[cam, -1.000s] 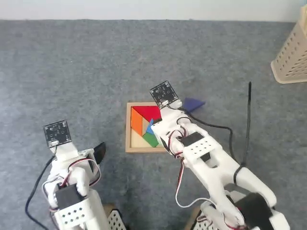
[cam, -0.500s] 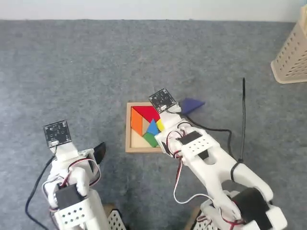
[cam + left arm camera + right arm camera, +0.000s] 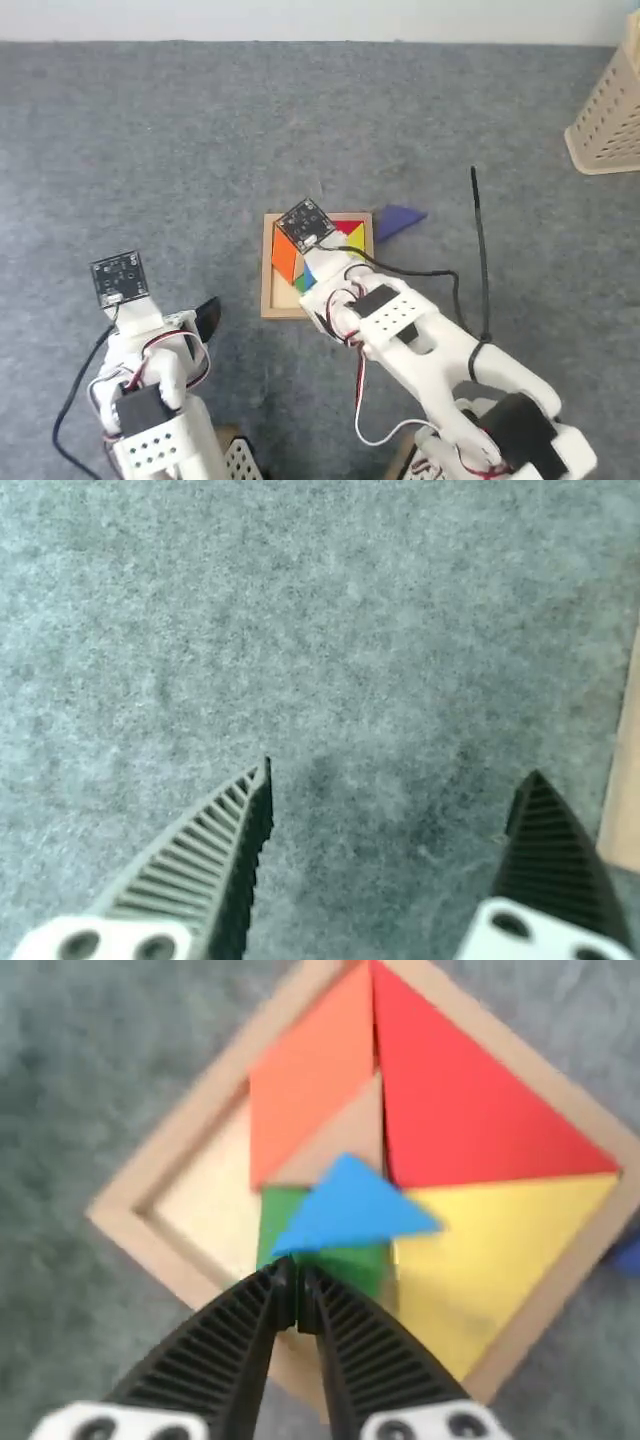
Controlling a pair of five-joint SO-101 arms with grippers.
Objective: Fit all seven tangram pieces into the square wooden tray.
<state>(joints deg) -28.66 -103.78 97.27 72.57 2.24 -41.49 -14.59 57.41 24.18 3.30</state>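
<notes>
Right arm swung left across wooden tray (image 3: 267,272) in last second; yellow piece (image 3: 352,238) now uncovered. Right gripper (image 3: 297,1278) pinched shut on blue triangle (image 3: 352,1210), holding it over green piece (image 3: 350,1265) inside tray. Bare wood gap (image 3: 335,1145) between orange piece (image 3: 310,1090) and red piece (image 3: 450,1100) sits just beyond triangle's apex, straight ahead of fingertips; likely slot. Purple piece (image 3: 400,218) lies outside tray, right arm nearer. Left gripper (image 3: 400,770) spread open over carpet, nothing held.
</notes>
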